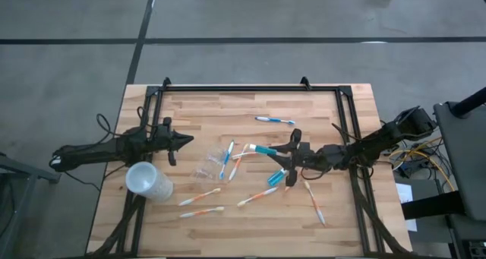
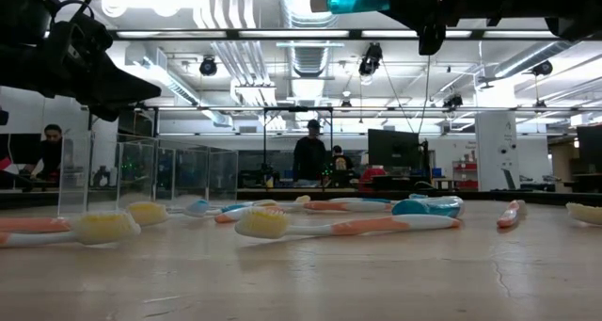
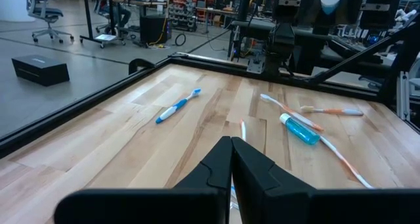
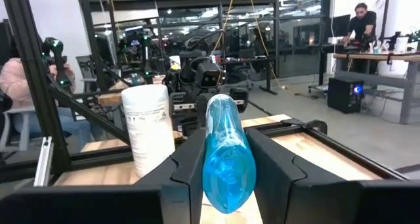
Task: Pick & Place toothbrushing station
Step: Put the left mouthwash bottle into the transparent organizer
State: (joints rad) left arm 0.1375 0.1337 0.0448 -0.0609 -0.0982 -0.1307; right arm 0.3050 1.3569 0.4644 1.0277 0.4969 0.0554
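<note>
Toothbrushes lie all over the wooden bench (image 1: pixel 228 107). The right tool (image 4: pixel 226 159) is up in the air over the middle of the bench, and its two dark fingers pinch the blue toothpaste tube (image 4: pixel 225 152) between them. From the low camera the tube hangs high above the wood, with its cap sticking out from the tool. The left tool (image 3: pixel 231 161) hovers over the left part of the bench, with its fingers pressed together and nothing between them. A small clear box-like holder sits near the middle of the bench, between the two tools, and a blue toothbrush (image 1: pixel 225 162) lies beside it. A big whitish cup (image 1: pixel 148 181) stands upright near the left edge, closer to the front. One blue toothbrush (image 1: pixel 274 120) lies alone toward the back edge. Two orange toothbrushes (image 1: pixel 201 204) lie side by side near the front edge, and another orange toothbrush (image 1: pixel 314 202) lies toward the front right corner. More brushes lie close together right under the right tool. People stand far off in the room behind the bench.
</note>
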